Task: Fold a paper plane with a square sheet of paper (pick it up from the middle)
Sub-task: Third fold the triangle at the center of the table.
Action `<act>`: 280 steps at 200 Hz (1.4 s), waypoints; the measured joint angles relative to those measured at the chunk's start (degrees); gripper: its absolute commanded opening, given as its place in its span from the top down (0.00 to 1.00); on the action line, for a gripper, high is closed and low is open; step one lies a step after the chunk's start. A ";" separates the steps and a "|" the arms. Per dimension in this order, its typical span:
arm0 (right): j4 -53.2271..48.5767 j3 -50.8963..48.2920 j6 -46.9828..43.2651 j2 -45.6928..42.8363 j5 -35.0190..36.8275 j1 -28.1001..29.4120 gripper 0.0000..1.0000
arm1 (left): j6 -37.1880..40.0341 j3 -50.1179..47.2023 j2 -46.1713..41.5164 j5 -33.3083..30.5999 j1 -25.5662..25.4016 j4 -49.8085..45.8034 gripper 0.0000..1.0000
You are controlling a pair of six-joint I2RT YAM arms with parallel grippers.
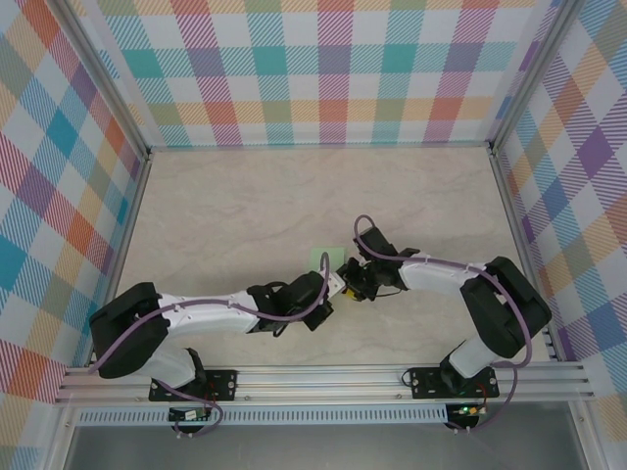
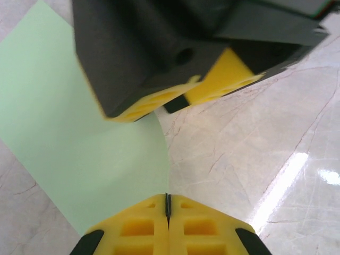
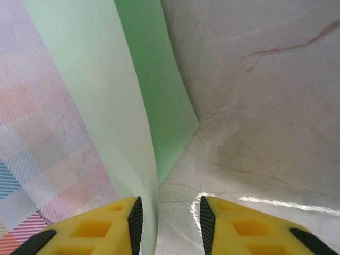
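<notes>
Left wrist view: at the near edge the left gripper [image 2: 168, 210] has its two yellow fingers pressed together with no gap. One edge of the square sheet of paper [image 2: 69, 133] runs straight into the seam between them, so I judge it clamped on that edge. From the left gripper the pale-green sheet spreads away and to the view's left. It lies mostly flat on the table [image 2: 255, 154], but close to the grip it curls upward. Just beyond the left gripper, above that curl, hangs the right gripper [image 2: 183, 95], and the lifted paper rises toward its yellow fingers.

In the right wrist view those fingers stand apart. The raised paper passes through the gap as a curved wall, close against the finger on the view's left and clear of the other one. I cannot tell whether it touches the near pad.

The lifted edge runs lengthwise from the left gripper straight toward the right one, so the two hands face each other along it. The left hand already has the paper. The right is the free one, and any pinch from it would, I judge, meet the sheet off-centre and push it sideways before gripping. In the top external view, beyond both wrists, a small green patch shows on the far side of the left gripper.
</notes>
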 measured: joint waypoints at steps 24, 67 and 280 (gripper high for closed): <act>-3.72 0.00 -1.46 -3.32 2.10 -1.20 0.58 | -0.90 0.00 -0.04 6.43 3.50 -0.11 1.00; -7.15 0.15 -5.35 -7.80 3.26 -3.58 0.61 | -2.08 0.13 1.03 15.82 7.04 -0.20 1.00; -10.64 20.06 -17.68 19.43 -3.26 -3.98 0.86 | -6.25 2.75 4.70 30.53 17.59 -4.52 0.98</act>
